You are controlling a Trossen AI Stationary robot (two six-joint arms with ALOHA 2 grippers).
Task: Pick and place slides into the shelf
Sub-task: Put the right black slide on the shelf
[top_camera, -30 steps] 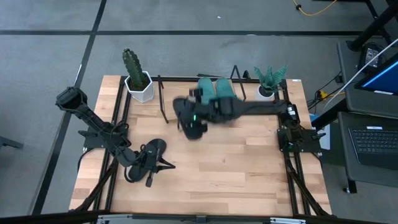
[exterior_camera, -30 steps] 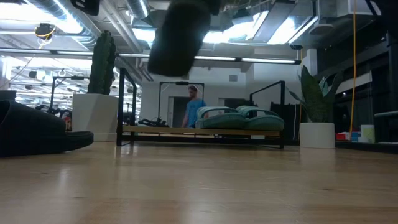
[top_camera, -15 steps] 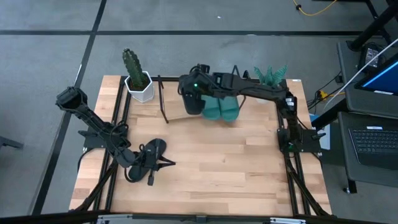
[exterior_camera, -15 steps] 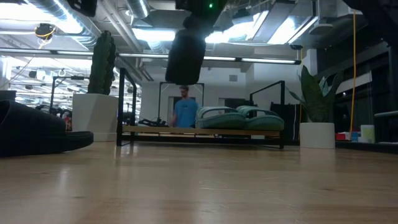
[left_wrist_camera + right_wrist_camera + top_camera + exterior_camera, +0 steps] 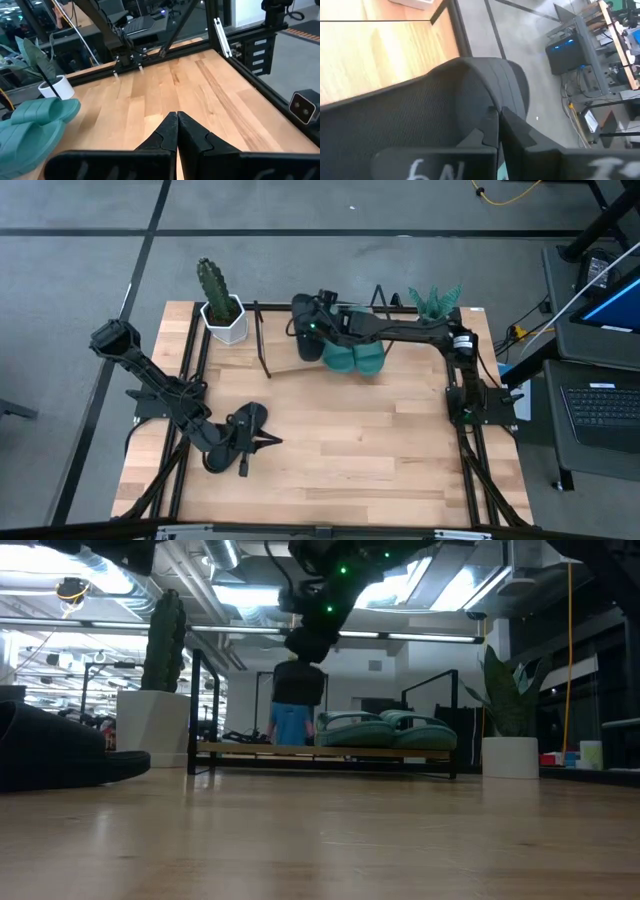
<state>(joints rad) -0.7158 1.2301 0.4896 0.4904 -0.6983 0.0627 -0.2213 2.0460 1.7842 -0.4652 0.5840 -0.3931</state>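
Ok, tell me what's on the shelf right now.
Two teal slides lie side by side on the shelf. The right gripper holds a black slide over the shelf, left of them; what lies under it is covered from above.

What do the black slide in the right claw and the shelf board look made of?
Black slide: matte, rubbery-looking foam; fine dimpled texture, ribbed strap. Shelf board: pale unfinished-looking wood, thin dark frame, likely metal. Right claw clamps the strap.
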